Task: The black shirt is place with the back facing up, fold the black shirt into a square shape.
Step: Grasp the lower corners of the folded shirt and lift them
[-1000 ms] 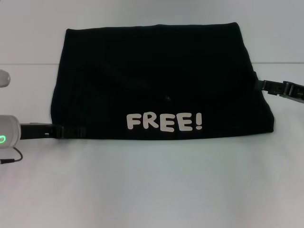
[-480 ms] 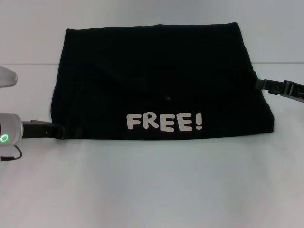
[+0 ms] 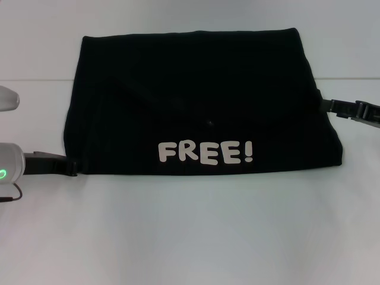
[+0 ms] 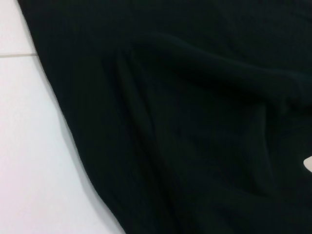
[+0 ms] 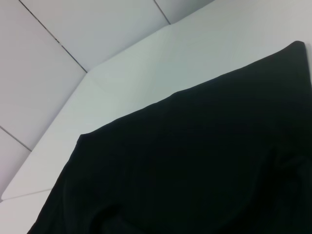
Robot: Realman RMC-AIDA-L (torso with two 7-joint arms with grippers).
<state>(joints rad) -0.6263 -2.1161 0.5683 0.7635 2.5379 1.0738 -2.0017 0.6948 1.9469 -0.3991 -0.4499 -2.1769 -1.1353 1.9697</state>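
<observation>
The black shirt [image 3: 196,101] lies flat on the white table as a wide folded rectangle, with white "FREE!" lettering [image 3: 205,153] near its front edge. My left gripper [image 3: 72,167] rests low on the table at the shirt's front left corner, just touching the hem. At the shirt's right edge, about halfway back, my right gripper [image 3: 323,105] meets the cloth. The left wrist view is filled by wrinkled black shirt [image 4: 195,122], with a sliver of the white lettering [image 4: 308,163]. In the right wrist view the black shirt [image 5: 195,170] spreads away over the table.
The white table [image 3: 190,237] stretches bare in front of the shirt and on both sides. Its far edge meets a pale panelled wall [image 5: 73,29] behind the shirt.
My left gripper is closing, still at the shirt's front left corner. The right gripper has barely moved. The shirt lies as before.
</observation>
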